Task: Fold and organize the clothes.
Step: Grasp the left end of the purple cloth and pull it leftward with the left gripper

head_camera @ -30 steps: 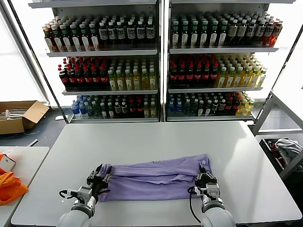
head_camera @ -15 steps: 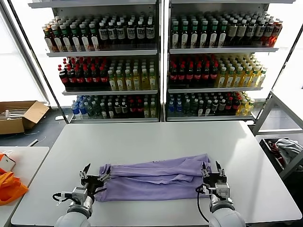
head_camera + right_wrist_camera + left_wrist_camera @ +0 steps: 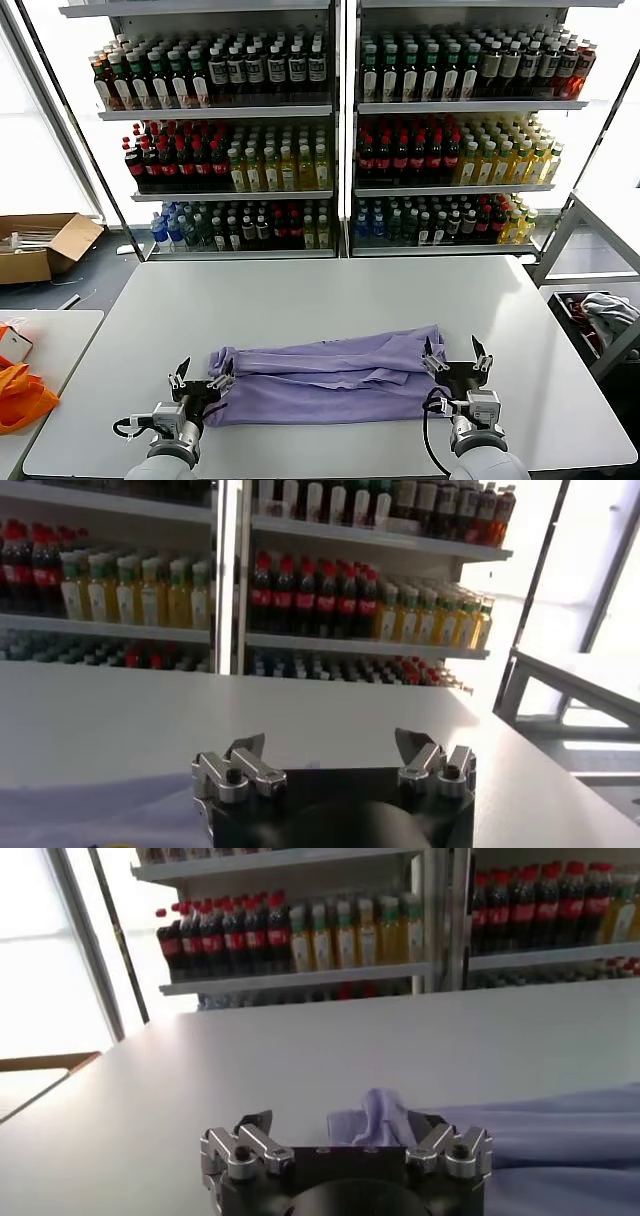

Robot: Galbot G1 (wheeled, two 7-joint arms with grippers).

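Note:
A lavender T-shirt (image 3: 330,375) lies folded into a long band across the near half of the white table (image 3: 330,290). My left gripper (image 3: 201,371) stands open just off the band's left end, holding nothing. My right gripper (image 3: 455,349) is open beside the band's right end, also empty. In the left wrist view the shirt's bunched end (image 3: 385,1118) pokes up between the spread fingers (image 3: 253,1124) of that gripper (image 3: 340,1120). In the right wrist view the gripper (image 3: 328,743) faces bare table, with a strip of purple cloth (image 3: 90,810) off to one side.
Shelves of bottled drinks (image 3: 330,130) stand behind the table. A side table with a bright orange bag (image 3: 22,395) is at the left. A cardboard box (image 3: 40,245) sits on the floor. A bin with grey-white cloth (image 3: 605,312) is at the right.
Both grippers have let go of the shirt's ends, opened wide and drawn outward and back from the band. The shirt stays flat on the table.

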